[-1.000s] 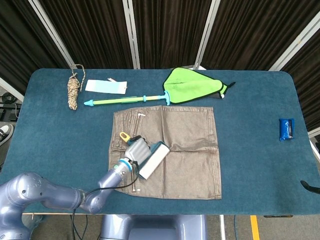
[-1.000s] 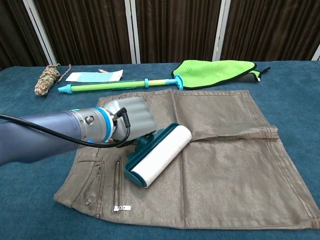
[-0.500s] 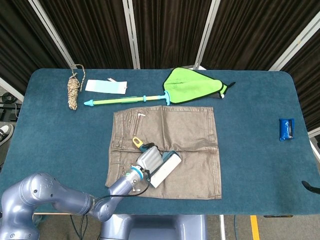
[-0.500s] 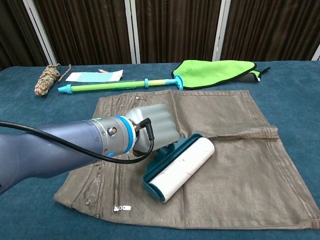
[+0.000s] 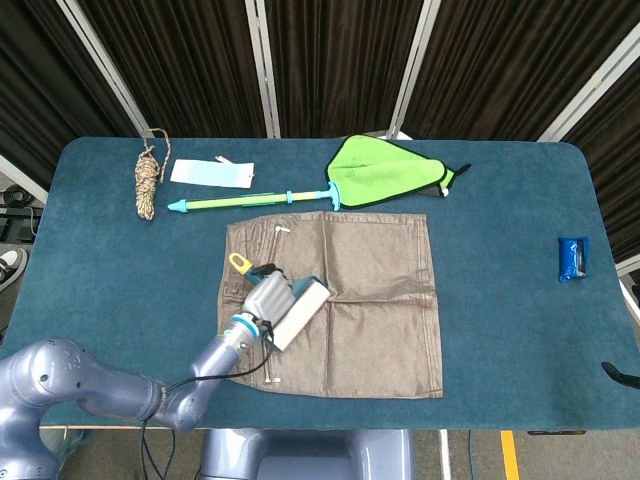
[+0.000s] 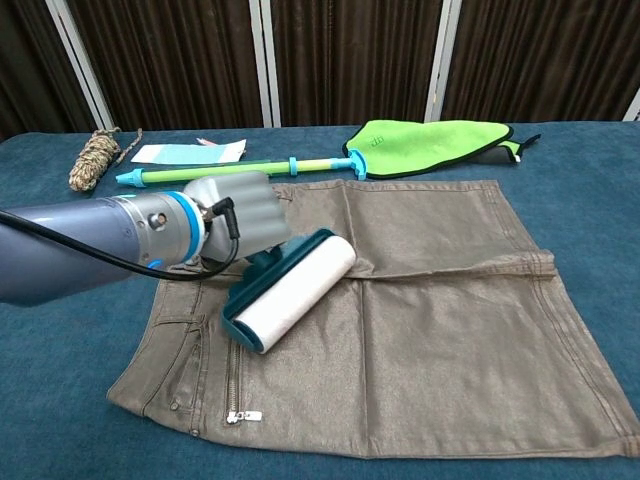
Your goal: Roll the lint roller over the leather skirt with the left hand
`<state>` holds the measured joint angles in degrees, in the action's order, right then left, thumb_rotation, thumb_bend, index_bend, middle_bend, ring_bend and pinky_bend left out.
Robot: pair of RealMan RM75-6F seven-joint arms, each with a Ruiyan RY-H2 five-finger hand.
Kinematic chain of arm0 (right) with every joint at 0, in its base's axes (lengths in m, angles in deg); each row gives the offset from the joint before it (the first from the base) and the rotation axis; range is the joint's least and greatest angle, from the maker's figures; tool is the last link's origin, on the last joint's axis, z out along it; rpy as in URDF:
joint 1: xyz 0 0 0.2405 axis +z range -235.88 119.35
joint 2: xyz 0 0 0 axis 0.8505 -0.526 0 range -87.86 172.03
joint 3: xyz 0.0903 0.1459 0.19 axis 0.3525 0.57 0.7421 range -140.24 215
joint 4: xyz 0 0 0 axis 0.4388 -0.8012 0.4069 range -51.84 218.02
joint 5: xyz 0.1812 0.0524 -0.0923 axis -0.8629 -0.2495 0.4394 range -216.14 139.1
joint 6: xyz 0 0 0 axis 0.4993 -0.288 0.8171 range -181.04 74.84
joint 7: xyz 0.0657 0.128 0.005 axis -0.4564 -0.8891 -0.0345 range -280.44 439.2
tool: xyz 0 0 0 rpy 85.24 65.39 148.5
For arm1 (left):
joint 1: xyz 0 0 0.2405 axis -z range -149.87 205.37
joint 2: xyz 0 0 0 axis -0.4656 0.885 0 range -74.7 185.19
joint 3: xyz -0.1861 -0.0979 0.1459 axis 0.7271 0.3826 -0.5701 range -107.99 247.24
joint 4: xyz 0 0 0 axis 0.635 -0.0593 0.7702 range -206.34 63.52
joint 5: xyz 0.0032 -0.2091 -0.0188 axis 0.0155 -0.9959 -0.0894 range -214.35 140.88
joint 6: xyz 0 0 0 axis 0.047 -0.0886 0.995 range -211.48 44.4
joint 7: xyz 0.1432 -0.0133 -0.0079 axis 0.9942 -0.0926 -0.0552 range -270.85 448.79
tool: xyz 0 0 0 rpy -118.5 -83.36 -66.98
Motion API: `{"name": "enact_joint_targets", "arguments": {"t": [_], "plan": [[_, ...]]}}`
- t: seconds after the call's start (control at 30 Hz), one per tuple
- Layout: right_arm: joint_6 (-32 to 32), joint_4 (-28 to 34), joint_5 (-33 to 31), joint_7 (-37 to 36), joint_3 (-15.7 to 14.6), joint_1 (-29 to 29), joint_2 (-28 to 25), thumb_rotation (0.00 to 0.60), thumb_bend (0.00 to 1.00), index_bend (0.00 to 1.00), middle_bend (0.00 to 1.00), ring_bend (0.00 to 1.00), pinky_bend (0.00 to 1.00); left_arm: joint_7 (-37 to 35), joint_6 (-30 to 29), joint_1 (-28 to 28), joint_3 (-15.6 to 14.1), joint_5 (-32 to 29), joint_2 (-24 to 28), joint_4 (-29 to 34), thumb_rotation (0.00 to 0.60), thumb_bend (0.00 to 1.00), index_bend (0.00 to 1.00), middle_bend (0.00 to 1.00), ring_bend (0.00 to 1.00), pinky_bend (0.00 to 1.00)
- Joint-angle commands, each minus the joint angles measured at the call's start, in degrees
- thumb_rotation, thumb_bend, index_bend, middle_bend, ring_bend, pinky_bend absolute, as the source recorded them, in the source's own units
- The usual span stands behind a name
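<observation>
Left robot hand (image 6: 238, 215) holds lint roller (image 6: 290, 291) on leather skirt (image 6: 450, 330); green pole (image 6: 240, 170) beyond.

A smooth, glossy blue-grey shell is seen on the left arm (image 6: 70, 250), rounded at the joints. A bright cyan ring is fitted at the wrist (image 6: 190, 232), where a black cable (image 6: 60, 252) is plugged in through an angled connector. The left hand (image 6: 240, 212) is finished in ribbed, pale silver-grey.
</observation>
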<state>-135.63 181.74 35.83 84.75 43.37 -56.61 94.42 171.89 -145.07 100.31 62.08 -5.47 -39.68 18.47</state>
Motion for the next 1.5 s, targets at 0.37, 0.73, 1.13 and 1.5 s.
{"name": "enact_joint_targets", "arguments": {"t": [0.37,0.73,1.13,1.5], "plan": [[-1.31,1.06,1.78,1.91,-0.66,-0.35,0.39,0.600,0.00,0.00,0.00,0.00,0.00,-4.76,-1.02,-4.81,-4.54,0.74,8.31,2.56,0.600,0.98,0.67,0.55,0.40,0.50],[-2.40,1.66,3.36,2.45,-1.20,-0.81,0.42,0.600,0.00,0.00,0.00,0.00,0.00,-11.62,-1.12,-10.30,-6.94,2.81,12.40,0.46,0.600,0.98,0.67,0.55,0.40,0.50],[-2.49,2.19,4.62,4.40,-1.80,-0.72,1.09,0.600,0.00,0.00,0.00,0.00,0.00,-24.82,3.29,-17.76,-7.01,10.66,12.58,-7.54,0.600,0.91,0.55,0.39,0.30,0.39],[-3.00,2.46,5.82,4.01,-2.19,-1.02,0.84,0.600,0.00,0.00,0.00,0.00,0.00,-35.49,-0.72,-24.11,-2.88,13.62,16.00,-4.22,0.600,0.00,0.00,0.00,0.00,0.00]]}}
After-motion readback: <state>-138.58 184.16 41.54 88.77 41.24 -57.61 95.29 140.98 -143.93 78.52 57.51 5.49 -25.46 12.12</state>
